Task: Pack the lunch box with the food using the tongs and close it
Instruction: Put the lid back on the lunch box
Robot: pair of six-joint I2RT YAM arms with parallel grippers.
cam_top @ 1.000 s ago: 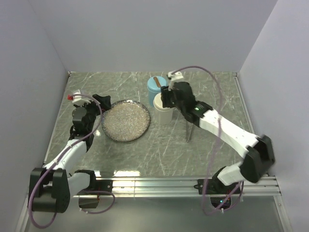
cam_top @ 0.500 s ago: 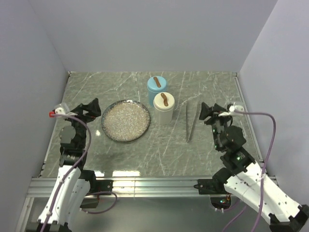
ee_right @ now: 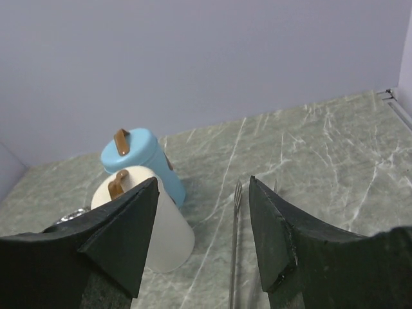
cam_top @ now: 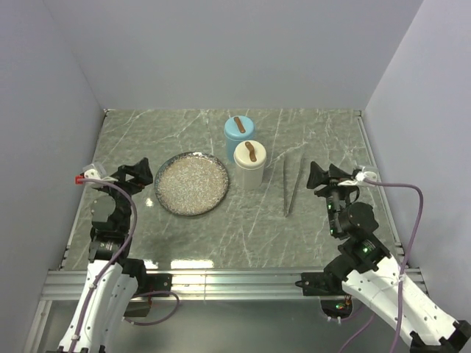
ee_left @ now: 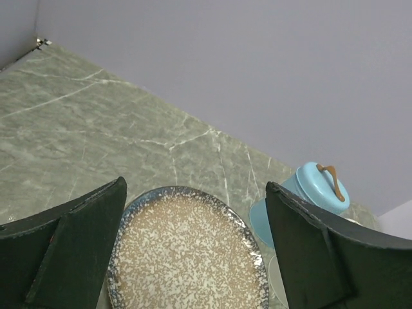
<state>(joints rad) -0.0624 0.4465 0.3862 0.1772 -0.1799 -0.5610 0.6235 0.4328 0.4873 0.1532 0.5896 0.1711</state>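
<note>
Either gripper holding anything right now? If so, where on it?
Nothing held. Left gripper and right gripper are both open and empty; the tongs lie untouched on the table.

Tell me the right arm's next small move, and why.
Probably keep drawing the right gripper back to rest: the tongs lie untouched on the table just ahead of its open jaws, and the blue tub and cream tub are lidded.
</note>
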